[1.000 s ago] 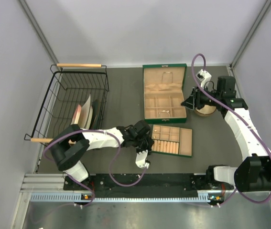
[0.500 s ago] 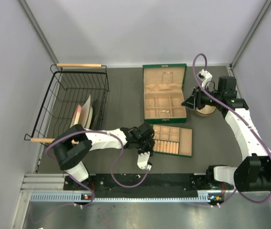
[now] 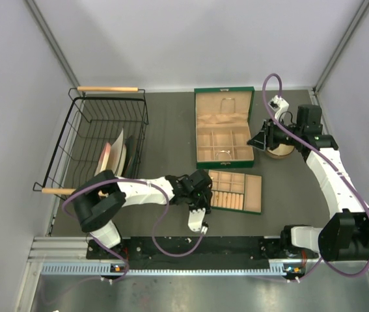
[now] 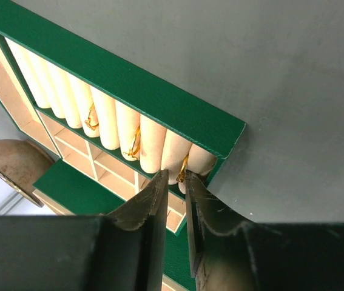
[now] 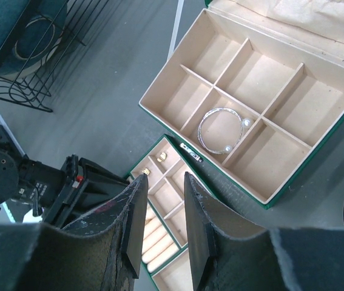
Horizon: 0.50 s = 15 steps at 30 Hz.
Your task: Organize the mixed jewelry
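- Ring (image 4: 184, 165): gold, thin, standing on edge in the last slot between the rolls (image 4: 108, 115), at the tray's (image 4: 135, 91) near-left corner.
- Just changed: the left tool (image 4: 176, 176) has shifted and turned only slightly at this corner. Its jaws, pressed together a moment ago, have started to part.
- Left tool now: spread by only a narrow slit. The ring sits right at the fingertips, a touch beyond them. Cannot tell whether a pad is touching it.
- Reading: this looks like the release, with the ring going into its slot. One more piece would be sorted once the tool backs off cleanly.
- Risk, as a judgement: the ring is close enough to the tips to be dragged out if the tool lifts at an angle.
- Other rings (image 4: 136, 140): two more are already seated in slots further along the same row, away from the corner.
- Studs (image 5: 162, 156): small gold dots in the tray's little compartments, behind the roll row.
- Right tool (image 5: 162, 212): spread a little and holding nothing. It hovers high beyond the tray's far edge.
- Box (image 5: 159, 79): open, just past the tray's far edge, with a bracelet (image 5: 220, 130) in one middle compartment.
- Bench (image 4: 293, 73): grey and bare beside the tray's corner.
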Motion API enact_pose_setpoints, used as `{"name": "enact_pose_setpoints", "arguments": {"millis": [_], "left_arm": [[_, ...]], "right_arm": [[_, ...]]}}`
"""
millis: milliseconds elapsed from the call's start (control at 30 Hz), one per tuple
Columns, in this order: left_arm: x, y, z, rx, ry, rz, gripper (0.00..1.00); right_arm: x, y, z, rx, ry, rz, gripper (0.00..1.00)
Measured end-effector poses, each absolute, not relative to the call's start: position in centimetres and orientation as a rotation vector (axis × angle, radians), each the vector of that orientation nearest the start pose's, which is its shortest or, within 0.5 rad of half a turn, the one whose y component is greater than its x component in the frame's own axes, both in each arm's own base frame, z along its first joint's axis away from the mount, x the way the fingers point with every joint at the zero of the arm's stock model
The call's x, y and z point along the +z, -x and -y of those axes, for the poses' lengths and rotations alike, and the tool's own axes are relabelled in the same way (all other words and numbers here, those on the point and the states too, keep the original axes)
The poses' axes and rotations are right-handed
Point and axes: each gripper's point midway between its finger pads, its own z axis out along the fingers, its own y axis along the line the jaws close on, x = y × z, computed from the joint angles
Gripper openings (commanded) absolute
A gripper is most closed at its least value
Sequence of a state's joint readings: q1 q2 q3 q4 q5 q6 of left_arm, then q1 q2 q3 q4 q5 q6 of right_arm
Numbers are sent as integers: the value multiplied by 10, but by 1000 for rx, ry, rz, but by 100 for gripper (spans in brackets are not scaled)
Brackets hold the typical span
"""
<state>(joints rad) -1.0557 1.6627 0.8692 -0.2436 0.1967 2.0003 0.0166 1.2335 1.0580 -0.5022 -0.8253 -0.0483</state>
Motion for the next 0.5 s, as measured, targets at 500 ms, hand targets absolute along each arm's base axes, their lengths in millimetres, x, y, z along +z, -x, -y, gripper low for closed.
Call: {"name": "enact_pose_setpoints", "arguments": {"millis": [500], "left_arm": [[53, -206, 352, 153, -2555, -38, 54]], "right_arm": [[223, -308, -131, 889, 493, -2085, 32]]}}
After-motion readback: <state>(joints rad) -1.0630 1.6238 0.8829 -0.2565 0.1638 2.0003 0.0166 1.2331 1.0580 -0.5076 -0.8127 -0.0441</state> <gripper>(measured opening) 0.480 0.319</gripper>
